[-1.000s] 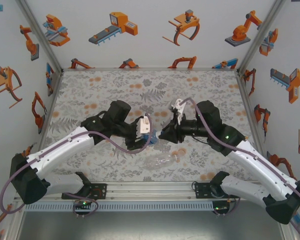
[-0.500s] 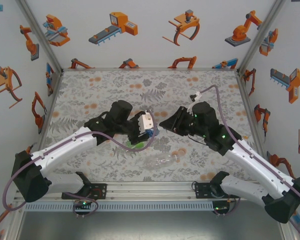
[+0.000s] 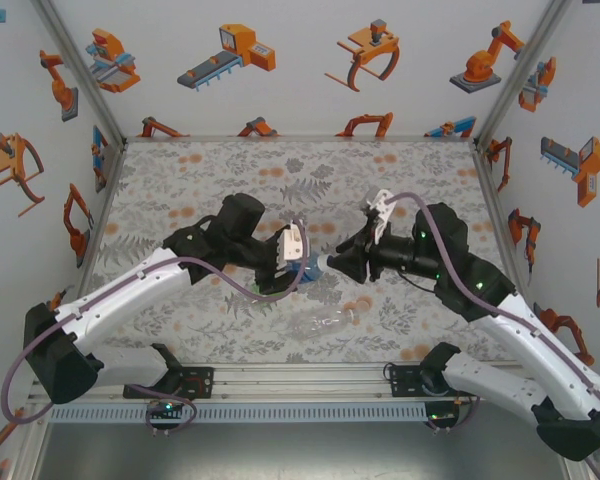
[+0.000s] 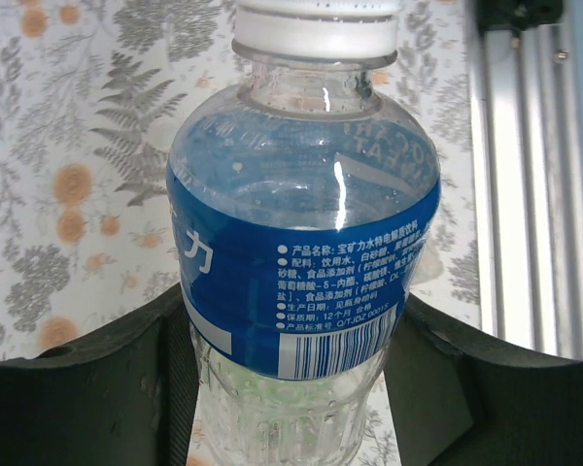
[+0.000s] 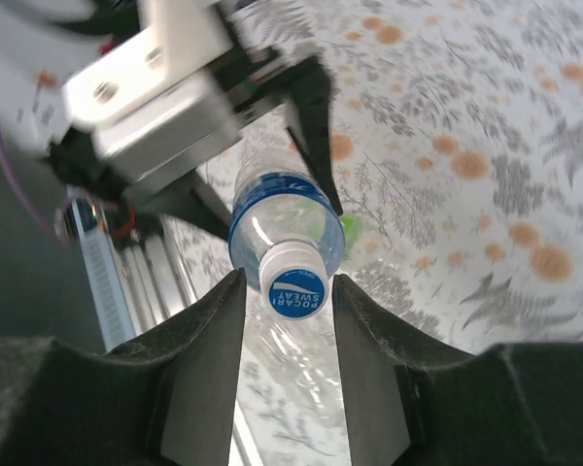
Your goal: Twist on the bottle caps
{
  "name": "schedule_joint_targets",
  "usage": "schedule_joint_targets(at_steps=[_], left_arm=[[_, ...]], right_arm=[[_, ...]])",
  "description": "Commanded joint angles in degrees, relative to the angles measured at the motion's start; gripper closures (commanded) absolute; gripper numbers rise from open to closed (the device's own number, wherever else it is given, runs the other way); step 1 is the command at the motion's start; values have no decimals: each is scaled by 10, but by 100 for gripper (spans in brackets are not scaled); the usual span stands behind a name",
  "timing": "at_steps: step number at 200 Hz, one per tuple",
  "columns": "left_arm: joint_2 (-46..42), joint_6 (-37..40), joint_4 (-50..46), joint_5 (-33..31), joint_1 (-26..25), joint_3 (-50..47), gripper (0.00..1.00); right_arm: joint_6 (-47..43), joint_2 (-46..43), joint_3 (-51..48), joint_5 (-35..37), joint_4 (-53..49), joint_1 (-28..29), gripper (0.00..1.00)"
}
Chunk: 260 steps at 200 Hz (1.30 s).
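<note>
Bottle caps were the concern. Near the worktop's near edge, a long colourless clear plastic bottle (image 3: 325,323) lay on its side on the floral mat (image 3: 180,170); whether it wore a cap was too small to tell.

Farther in, above the middle of the worktop, the left gripper (image 3: 295,265) was clenched round the body of a small blue-labelled clear plastic bottle (image 4: 301,262). It held the bottle off the mat with the neck pointing toward the right arm. A round white plastic screw cap (image 5: 293,282) with a blue printed top sat level on that neck. The right gripper (image 5: 288,291) was just short of the cap with its jaws slightly parted and a sliver of gap showing on one side, so it looked released rather than pinching.

This looked like a fresh grip between turns. To do it well, the right jaws would need to close squarely on the cap's rim, with the wrist in line with the neck. The left hold would need to be firm without crushing the thin wall.
</note>
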Motion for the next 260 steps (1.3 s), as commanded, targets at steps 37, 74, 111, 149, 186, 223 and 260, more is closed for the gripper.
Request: schedule_joint_targets(at_steps=[37,74,111,149,186,223,260], left_arm=[[-11,23,-55,73,-4,25,100],[-13,22,-59,78,-5,26,100],[-15,23,-59,80,-5,25,100],[-13,21,-59,87,-6,26,100],[-10,20,-58,89,-8,28,100],[-11,20,-59,89,-8,28,100],[-15,21,-57,85,-8,27,100]], right_arm=[[-263,15,15,-177,-26,5,48],[-259,20,3,-185,-8,5,54],[-259,20,-8,-169,-10,5,54],[-259,20,-12,-154,-10,5,53],[-252,24,-16,-174,3,5,57],[-251,27,-16,-175,-1,5,65],[-208,25,-20,-156,2,5,84]])
